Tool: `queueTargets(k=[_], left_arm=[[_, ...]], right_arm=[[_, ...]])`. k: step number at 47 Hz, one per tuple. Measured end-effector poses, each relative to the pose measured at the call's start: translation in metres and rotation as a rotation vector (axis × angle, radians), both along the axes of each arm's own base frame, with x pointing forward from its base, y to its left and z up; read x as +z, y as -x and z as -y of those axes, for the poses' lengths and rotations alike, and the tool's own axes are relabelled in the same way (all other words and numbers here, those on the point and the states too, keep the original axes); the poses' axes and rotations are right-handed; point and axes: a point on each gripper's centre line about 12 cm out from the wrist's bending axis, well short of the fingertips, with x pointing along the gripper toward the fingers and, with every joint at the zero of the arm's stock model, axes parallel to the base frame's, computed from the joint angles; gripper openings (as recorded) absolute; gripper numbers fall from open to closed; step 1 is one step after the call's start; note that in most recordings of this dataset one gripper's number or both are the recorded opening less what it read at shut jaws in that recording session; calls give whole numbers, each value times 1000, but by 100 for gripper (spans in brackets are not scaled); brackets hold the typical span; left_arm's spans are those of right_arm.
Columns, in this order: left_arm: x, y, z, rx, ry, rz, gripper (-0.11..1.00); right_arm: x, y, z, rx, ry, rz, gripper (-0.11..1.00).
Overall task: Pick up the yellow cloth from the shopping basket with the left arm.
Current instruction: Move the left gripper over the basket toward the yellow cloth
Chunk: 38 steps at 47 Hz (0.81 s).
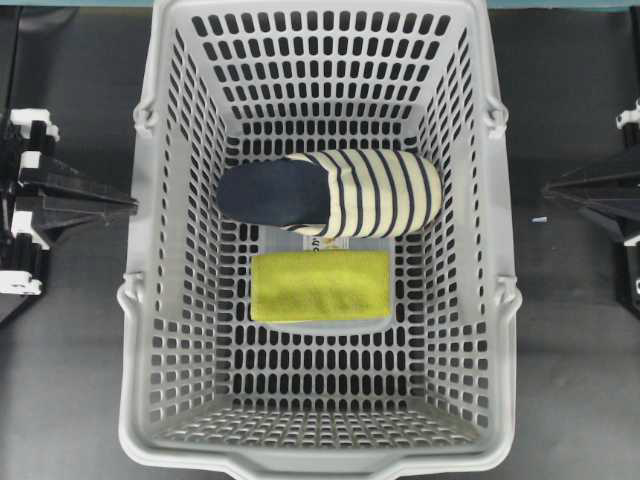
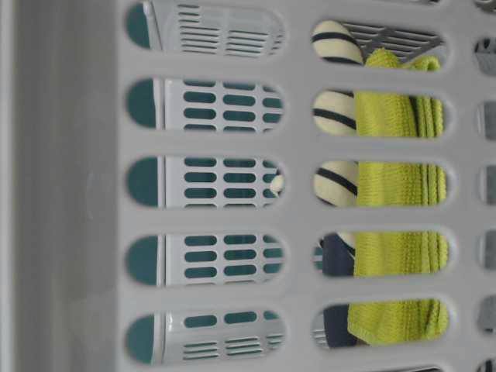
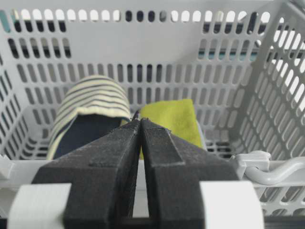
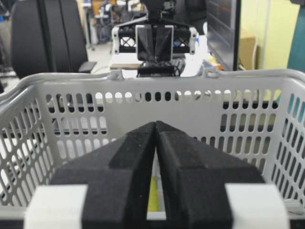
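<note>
The shopping basket is smooth light-grey plastic with a slight gloss. The yellow cloth is soft, fuzzy woven fabric, and the striped slipper looks like matt knitted cloth. The fingers have a rough, matt black surface.

light: even, bright overhead | shadows: soft | blur: table-level view close-up, soft | glare: none

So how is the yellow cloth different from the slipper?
The cloth is plain yellow-green; the slipper is cream with navy stripes and a navy sole. The cloth lies flat and folded; the slipper bulges up, rounded. The cloth is a rectangle; the slipper is a long oval. Both lie in the basket, side by side.
</note>
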Motion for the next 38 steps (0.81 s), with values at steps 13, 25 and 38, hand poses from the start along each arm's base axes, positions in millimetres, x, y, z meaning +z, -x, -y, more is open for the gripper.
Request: queueTargets(k=[13, 25, 38], left_arm=[[0, -3, 1, -6, -5, -92, 0], [37, -15, 0, 3, -21, -179, 0], [55, -51, -1, 10, -21, -377, 0]], right_arm=[[-5, 0, 1, -6, -28, -40, 0], [-5, 0, 4, -18, -31, -41, 0], [-6, 0, 8, -41, -32, -53, 33]])
